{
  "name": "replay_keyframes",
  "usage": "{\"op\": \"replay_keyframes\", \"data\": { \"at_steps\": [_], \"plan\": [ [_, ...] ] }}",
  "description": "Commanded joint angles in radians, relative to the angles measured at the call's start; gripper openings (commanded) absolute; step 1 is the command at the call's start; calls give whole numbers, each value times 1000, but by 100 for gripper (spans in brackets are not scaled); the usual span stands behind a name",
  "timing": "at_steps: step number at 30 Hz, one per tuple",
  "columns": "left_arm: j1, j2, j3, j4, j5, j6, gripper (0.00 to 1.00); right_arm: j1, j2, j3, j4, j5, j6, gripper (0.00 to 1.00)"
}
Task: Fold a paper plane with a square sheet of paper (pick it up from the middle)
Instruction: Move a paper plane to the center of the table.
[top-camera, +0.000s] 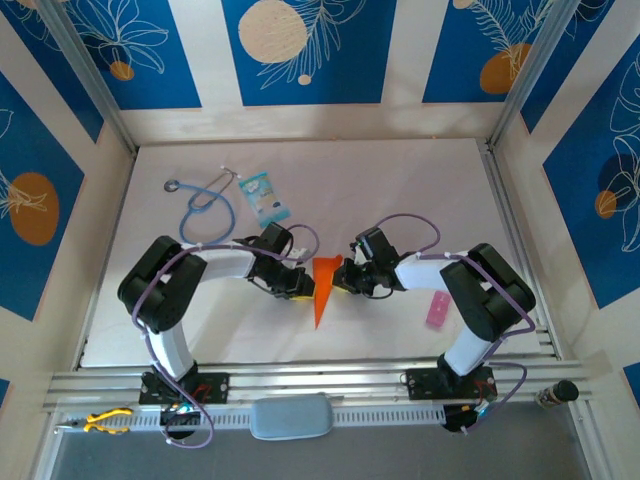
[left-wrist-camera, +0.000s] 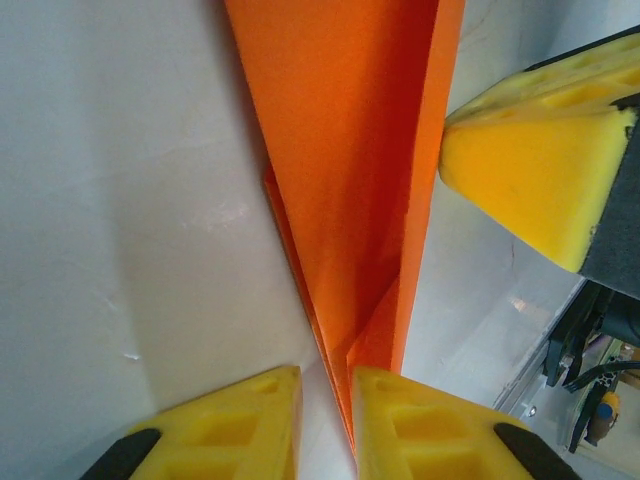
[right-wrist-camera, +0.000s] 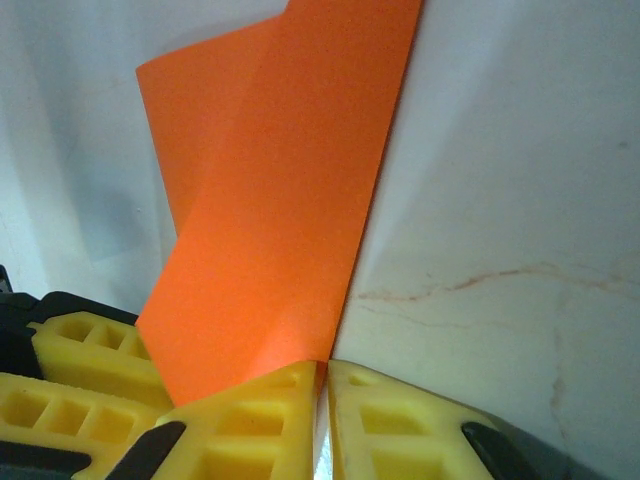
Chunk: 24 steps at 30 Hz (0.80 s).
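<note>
Overhead, the white tabletop (top-camera: 400, 190) sits inside a boxed room of pale walls hung with blue panels (top-camera: 330, 60) bearing white leaf drawings and orange and cream discs; aluminium rails (top-camera: 330, 385) run along its near edge. Close up the surface is glossy, with faint reddish veins. The paper plane (top-camera: 321, 288), a slim orange triangle with its tip pointing near, lies at the middle of the tabletop between the two arms. The left arm (top-camera: 190, 270) reaches in from the left; its jaws stand almost closed with a narrow gap, the plane's folded edge running into that gap, and I cannot tell whether they actually pinch it. The right arm (top-camera: 470, 275) comes from the right, its jaws closed tight on the plane's edge, the paper curling up from them. Far left lie a blue stethoscope (top-camera: 205, 208) and a light-blue packet (top-camera: 265, 197); a pink strip (top-camera: 437, 310) rests near the right arm.
</note>
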Motion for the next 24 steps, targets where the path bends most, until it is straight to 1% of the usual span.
{"op": "replay_keyframes", "data": {
  "at_steps": [1, 6, 16, 24],
  "plan": [
    [-4, 19, -5, -12, 12, 2, 19, 10, 22, 9, -6, 3, 11, 12],
    [-7, 21, -4, -7, 18, -10, 17, 12, 28, 3, 2, 4, 18, 11],
    [-10, 13, -28, 66, 61, -71, 22, 13, 36, 1, 5, -3, 18, 11],
    [-22, 46, -18, 89, 79, -89, 21, 15, 40, -6, 32, -15, 30, 11]
  ]
}}
